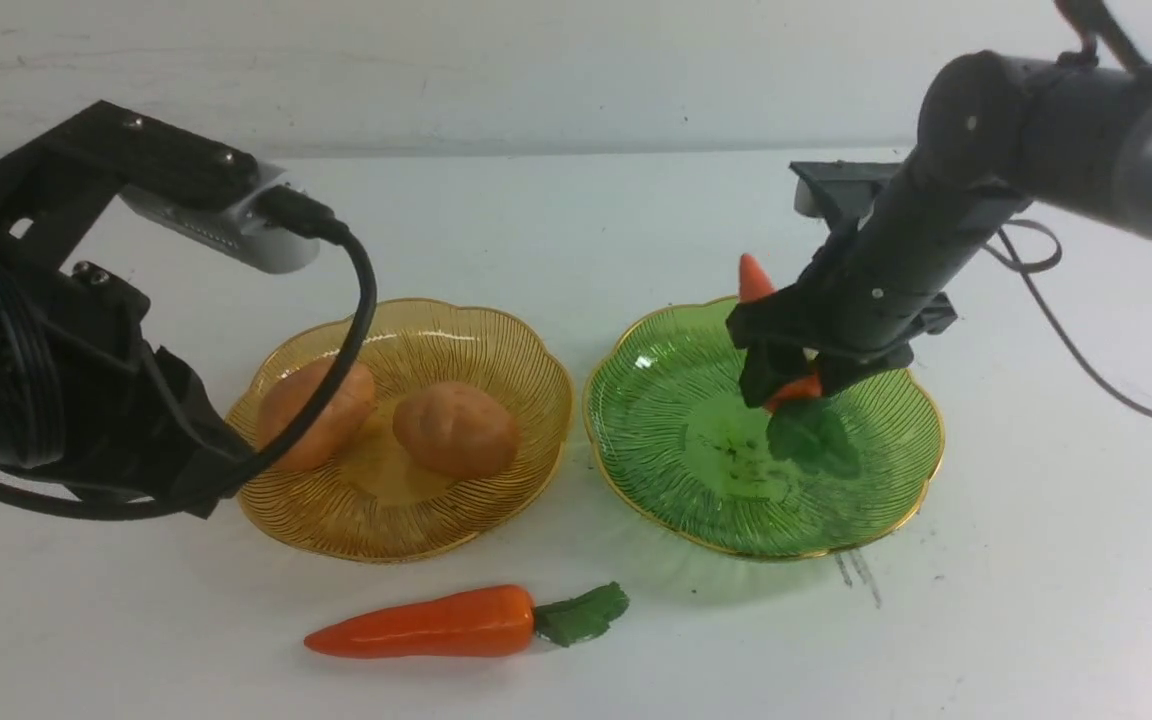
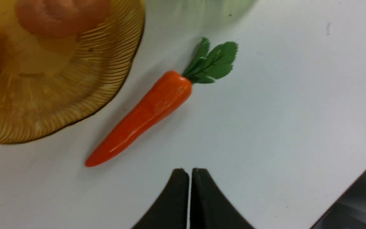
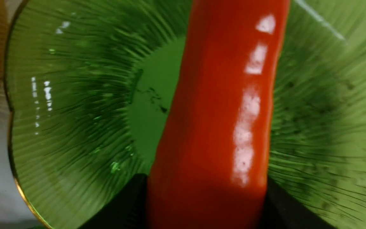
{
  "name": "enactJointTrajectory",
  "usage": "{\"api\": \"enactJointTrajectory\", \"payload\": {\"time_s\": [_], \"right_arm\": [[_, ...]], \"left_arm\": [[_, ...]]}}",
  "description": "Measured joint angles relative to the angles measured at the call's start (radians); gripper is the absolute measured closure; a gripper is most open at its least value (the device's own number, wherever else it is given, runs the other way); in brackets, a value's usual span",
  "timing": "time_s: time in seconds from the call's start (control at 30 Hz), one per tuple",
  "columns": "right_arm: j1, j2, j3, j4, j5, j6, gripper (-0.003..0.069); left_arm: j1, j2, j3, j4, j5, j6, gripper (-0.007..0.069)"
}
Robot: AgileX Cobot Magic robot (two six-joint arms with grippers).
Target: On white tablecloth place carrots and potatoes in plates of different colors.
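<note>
both potatoes (image 1: 456, 428) in amber plate (image 1: 496, 320), right fingers (image 1: 756, 370) open around one carrot (image 3: 221, 111) over green plate (image 1: 656, 470), letting it go; second carrot (image 1: 436, 625) lies on near worktop (image 1: 1036, 600), left fingers (image 2: 170, 203) together, empty.

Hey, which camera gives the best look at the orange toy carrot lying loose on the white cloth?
The left wrist view: the glossy orange toy carrot sits mid-frame, tip to green leafy top, unobstructed. The front view shows it whole too, but smaller. The right wrist view is filled by the other carrot instead.
</note>
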Motion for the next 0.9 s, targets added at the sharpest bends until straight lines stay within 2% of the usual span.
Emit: {"api": "enactJointTrajectory", "payload": {"time_s": [0.13, 0.27, 0.47, 0.67, 0.77, 0.9], "right_arm": [[0.0, 0.0, -0.037, -0.031, 0.099, -0.002, -0.0027], [0.0, -0.013, -0.063, -0.068, 0.112, -0.016, -0.0026], [0.0, -0.079, -0.064, -0.138, 0.122, -0.025, 0.0034], [0.0, -0.198, -0.069, -0.22, 0.133, -0.026, 0.0157], [0.0, -0.229, -0.072, -0.233, 0.136, -0.026, 0.0195], [0.0, -0.239, -0.072, -0.239, 0.14, -0.024, 0.0213]], "left_arm": [[-0.003, 0.069, 0.0, -0.091, -0.007, 0.084, 0.0599], [-0.029, 0.134, 0.0, -0.11, -0.034, 0.151, 0.0557], [-0.127, 0.23, 0.0, -0.086, -0.116, 0.241, 0.0468], [-0.243, 0.334, 0.001, 0.046, -0.23, 0.353, 0.034], [-0.264, 0.377, 0.001, 0.071, -0.262, 0.362, 0.0289], [-0.266, 0.466, 0.001, 0.087, -0.315, 0.395, 0.0184]]}}
